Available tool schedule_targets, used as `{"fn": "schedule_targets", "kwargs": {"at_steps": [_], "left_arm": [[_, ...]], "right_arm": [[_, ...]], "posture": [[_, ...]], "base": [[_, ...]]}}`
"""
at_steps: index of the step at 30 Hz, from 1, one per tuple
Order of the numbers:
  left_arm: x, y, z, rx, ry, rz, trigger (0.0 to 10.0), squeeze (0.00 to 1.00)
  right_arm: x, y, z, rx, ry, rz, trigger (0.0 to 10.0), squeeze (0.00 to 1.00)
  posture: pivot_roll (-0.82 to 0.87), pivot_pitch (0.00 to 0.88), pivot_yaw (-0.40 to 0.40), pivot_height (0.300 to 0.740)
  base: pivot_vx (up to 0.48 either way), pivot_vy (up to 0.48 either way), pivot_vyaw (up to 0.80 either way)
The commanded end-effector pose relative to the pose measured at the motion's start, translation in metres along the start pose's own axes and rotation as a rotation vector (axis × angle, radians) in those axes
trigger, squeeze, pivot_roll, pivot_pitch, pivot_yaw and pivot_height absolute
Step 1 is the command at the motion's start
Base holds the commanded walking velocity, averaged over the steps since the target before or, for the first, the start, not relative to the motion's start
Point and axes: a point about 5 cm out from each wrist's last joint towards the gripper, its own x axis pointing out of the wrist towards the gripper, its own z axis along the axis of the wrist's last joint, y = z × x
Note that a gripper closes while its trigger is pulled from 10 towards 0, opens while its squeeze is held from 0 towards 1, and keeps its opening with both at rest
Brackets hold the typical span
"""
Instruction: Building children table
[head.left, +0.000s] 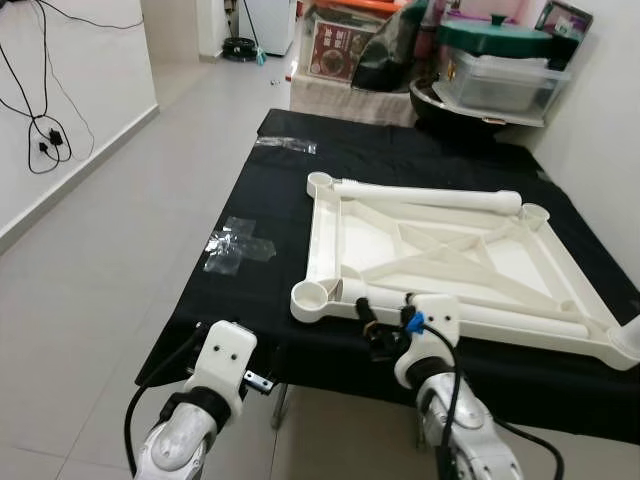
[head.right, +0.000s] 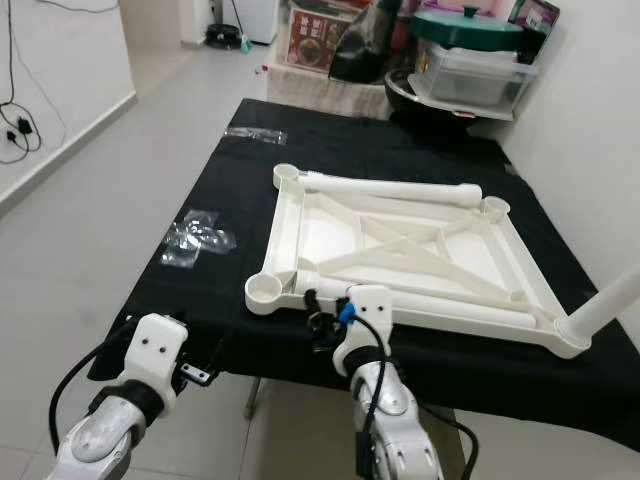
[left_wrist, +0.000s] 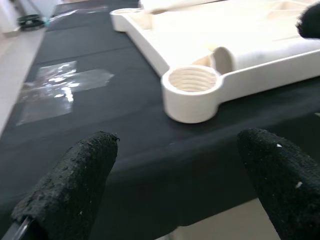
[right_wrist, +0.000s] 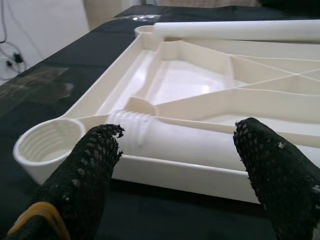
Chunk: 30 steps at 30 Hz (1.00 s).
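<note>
Upturned tabletop (head.left: 440, 250) lies on black-draped bench (head.left: 270, 200). Right gripper (right_wrist: 185, 165) jaws wide, lined up on near loose leg (right_wrist: 170, 142) beside empty threaded socket (right_wrist: 47, 142). Left gripper (left_wrist: 175, 185) jaws wide, near bench edge. Leg-fitting step; next: close on leg.

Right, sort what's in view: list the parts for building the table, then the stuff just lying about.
For the job:
- upturned white tabletop
- near table leg, lying in it
- far table leg
- threaded corner socket
- right gripper, open, at the near leg

Lying about:
- clear plastic wrap
- storage tubs
- wall cables
</note>
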Motion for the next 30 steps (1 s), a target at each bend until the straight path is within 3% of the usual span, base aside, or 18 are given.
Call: {"fn": "schedule_targets", "kwargs": {"at_steps": [1,8,23,26,29,30], "left_arm": [[0.0,-0.001,0.003,-0.006,-0.006,-0.016,10.0,0.0],[-0.001,-0.001,0.002,0.009,-0.006,-0.015,10.0,0.0],[0.007,0.007,0.021,-0.008,-0.065,0.035,10.0,0.0],[0.013,0.009,0.022,-0.039,-0.031,-0.003,10.0,0.0],[0.032,0.018,0.032,-0.094,-0.012,-0.123,10.0,0.0],[0.032,0.018,0.032,-0.094,-0.012,-0.123,10.0,0.0]], "right_arm": [[0.001,-0.005,-0.001,0.023,0.007,-0.027,10.0,0.0],[0.002,0.001,0.0,-0.003,-0.006,0.003,10.0,0.0],[0.004,0.002,0.002,0.012,-0.025,0.0,10.0,0.0],[0.004,0.002,0.006,0.008,-0.05,-0.013,10.0,0.0],[0.009,0.005,0.017,0.006,-0.109,-0.028,10.0,0.0],[0.009,0.005,0.017,0.006,-0.109,-0.028,10.0,0.0]], "posture": [[0.1,0.016,-0.118,0.74],[0.1,0.021,-0.117,0.74],[0.11,0.014,-0.112,0.74],[0.11,0.015,-0.108,0.74],[0.12,0.028,-0.101,0.74],[0.12,0.028,-0.101,0.74]], "base": [[0.0,0.0,0.0],[0.0,0.0,-0.73],[0.0,0.0,0.0],[0.0,0.0,0.0],[0.0,0.0,0.0],[0.0,0.0,0.0]]}}
